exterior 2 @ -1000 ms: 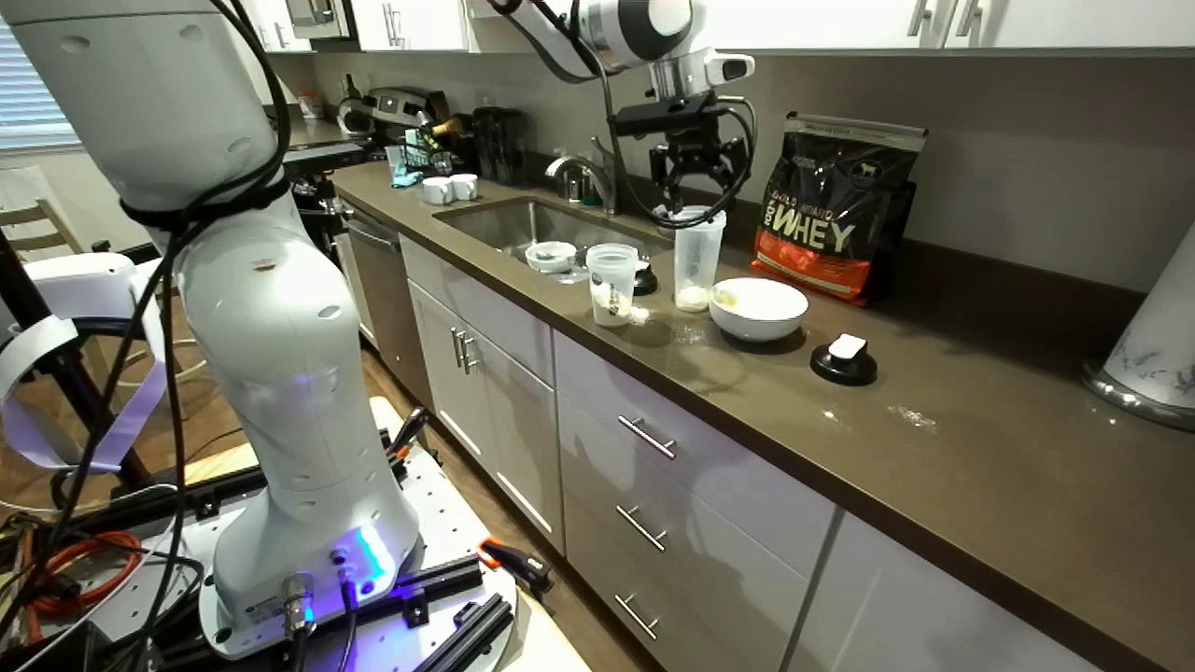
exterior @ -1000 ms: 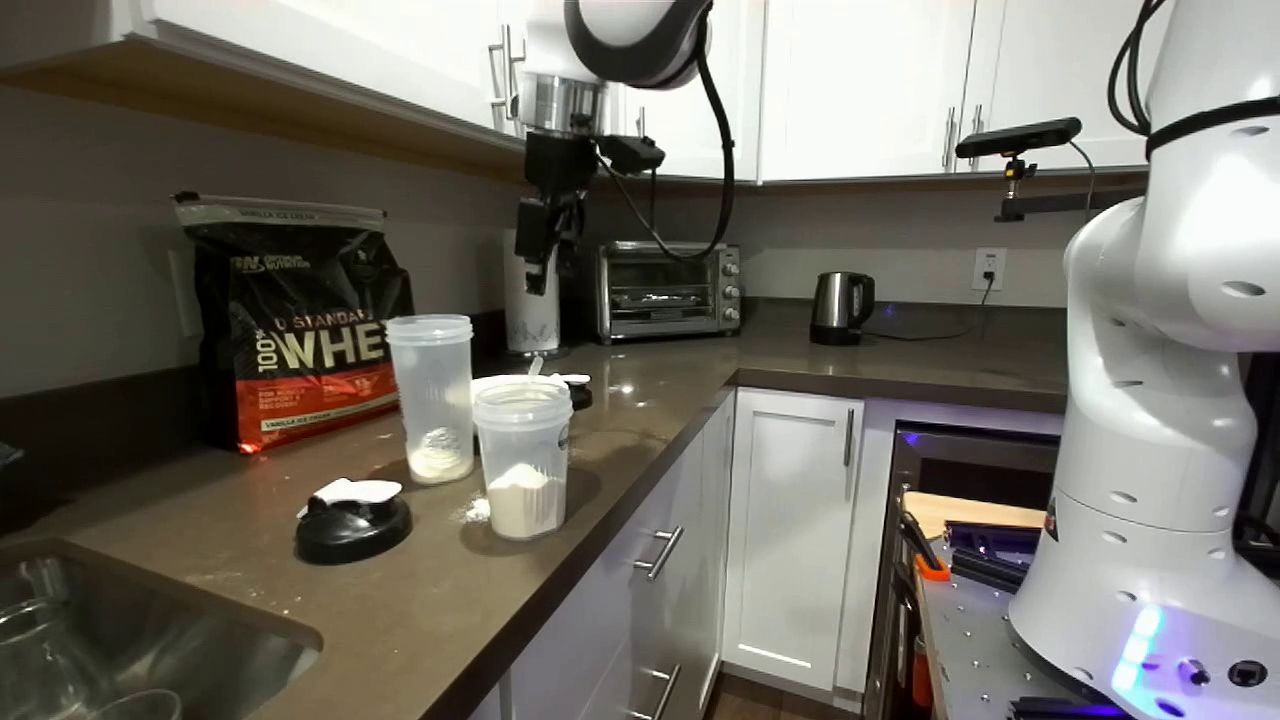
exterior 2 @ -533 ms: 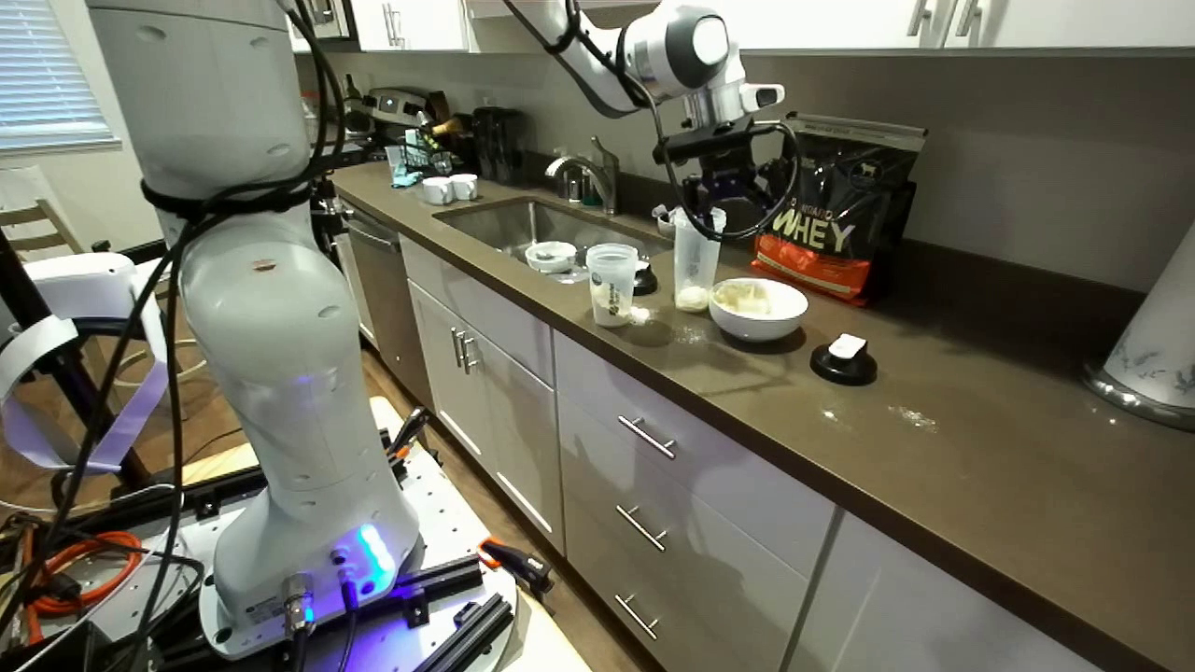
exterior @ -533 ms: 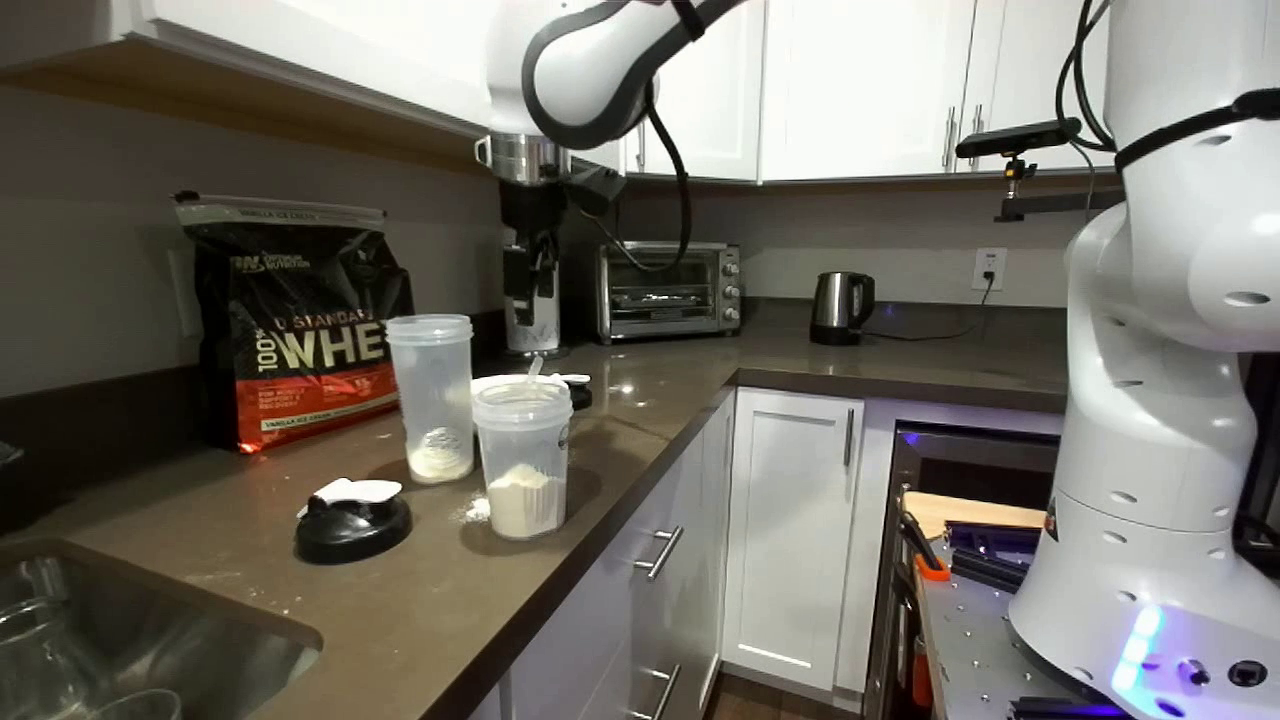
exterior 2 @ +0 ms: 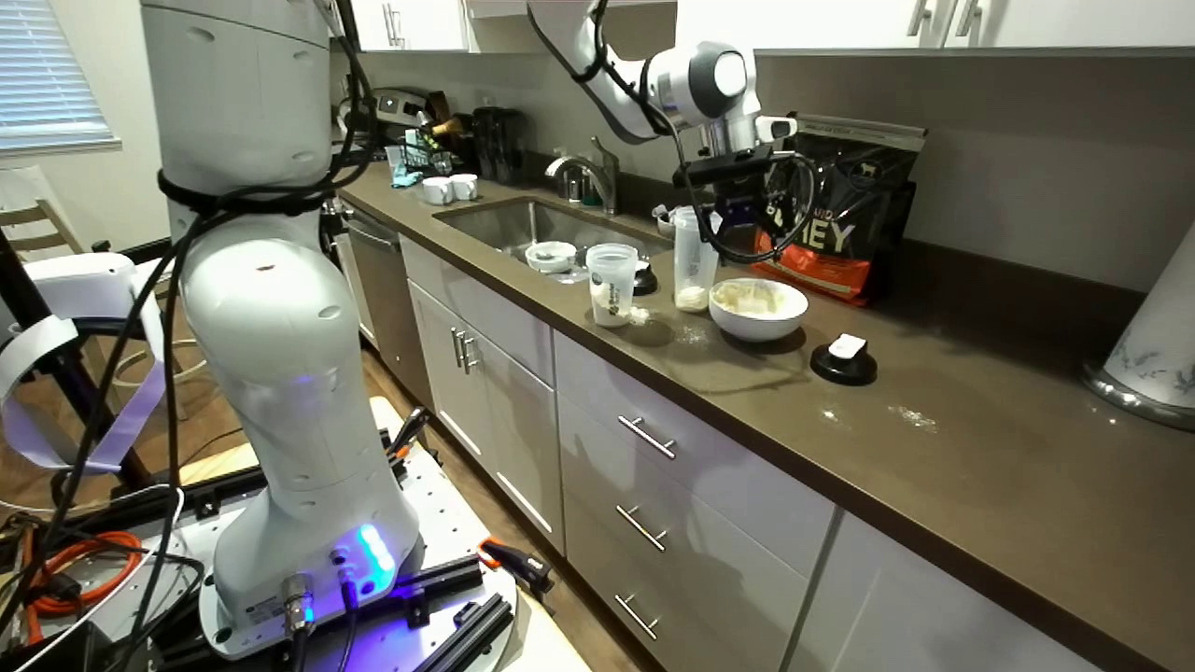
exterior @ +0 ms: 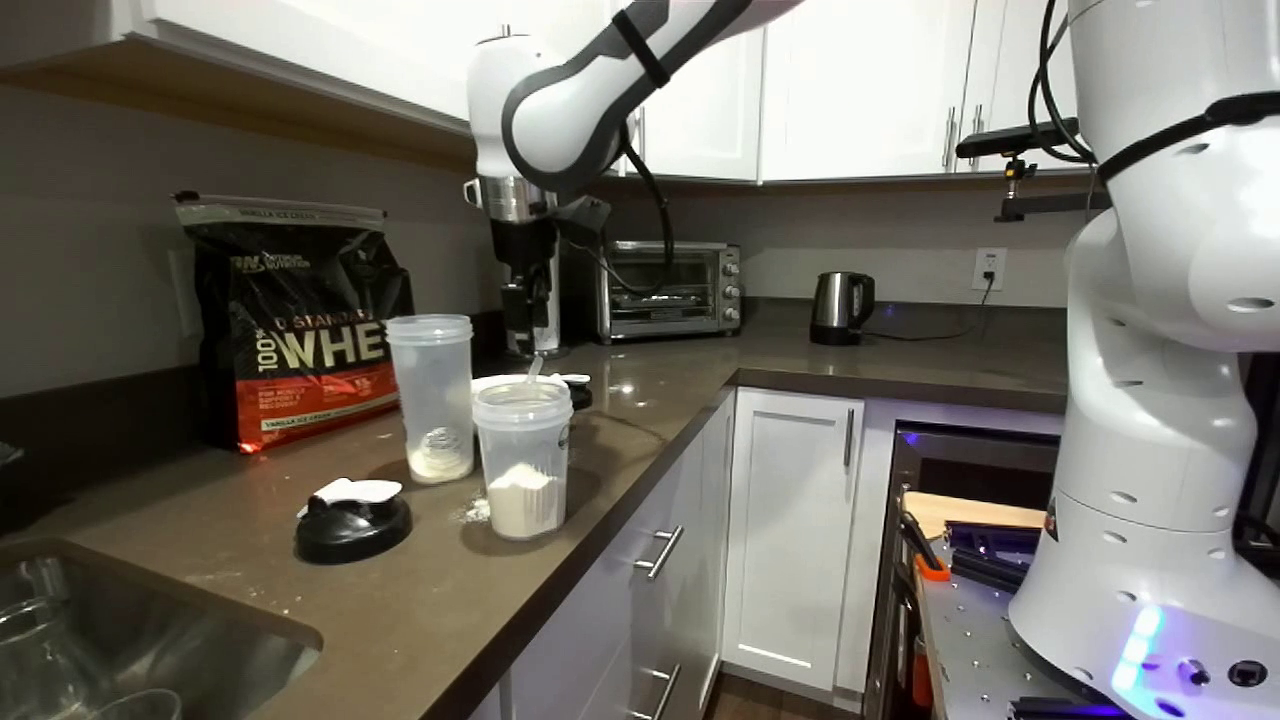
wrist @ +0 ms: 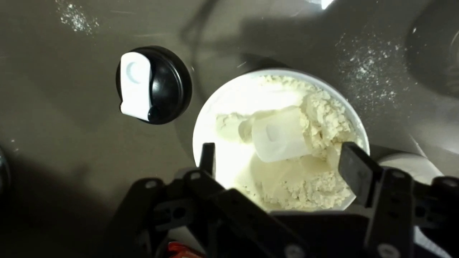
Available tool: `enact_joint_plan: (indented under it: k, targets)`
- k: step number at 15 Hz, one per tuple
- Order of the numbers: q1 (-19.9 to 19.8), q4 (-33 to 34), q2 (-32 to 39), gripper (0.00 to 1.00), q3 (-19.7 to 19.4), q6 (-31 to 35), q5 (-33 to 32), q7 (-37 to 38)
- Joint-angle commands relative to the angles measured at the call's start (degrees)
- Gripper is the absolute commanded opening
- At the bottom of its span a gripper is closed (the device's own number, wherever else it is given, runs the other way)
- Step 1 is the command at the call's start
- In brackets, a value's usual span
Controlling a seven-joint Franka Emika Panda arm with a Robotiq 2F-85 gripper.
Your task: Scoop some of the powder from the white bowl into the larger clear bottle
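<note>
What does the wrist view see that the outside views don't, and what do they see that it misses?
Only the wrist view looks straight down into the round white bowl, onto pale, lumpy powder beside a whitish translucent plastic piece. Only the exterior views show the grey metal sink and the robot's rounded white base. Both kinds show that bowl, the black end effector, a round black lid with a white flap and the brown countertop.

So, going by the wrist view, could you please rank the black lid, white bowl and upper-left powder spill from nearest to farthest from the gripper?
1. White bowl, below the open gripper.
2. Black lid, left of the bowl.
3. Powder spill, beyond the lid, upper left.
</note>
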Motion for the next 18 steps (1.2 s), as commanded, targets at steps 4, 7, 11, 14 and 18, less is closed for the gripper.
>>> enact_joint_plan:
  k: [4,7,11,14,18]
  targets:
    - [-0.3,1.7,2.0,0.73,0.4,-3.2,-0.3,-4.3]
    - [-0.5,2.4,2.8,0.53,0.8,-4.9,0.9,-6.0]
    - [-0.4,3.2,3.6,0.50,1.2,-6.5,0.6,-7.6]
    - [-0.3,3.7,4.2,0.60,1.5,-6.6,0.5,-8.1]
    - [-0.3,4.5,5.3,0.63,1.9,-6.7,0.7,-8.8]
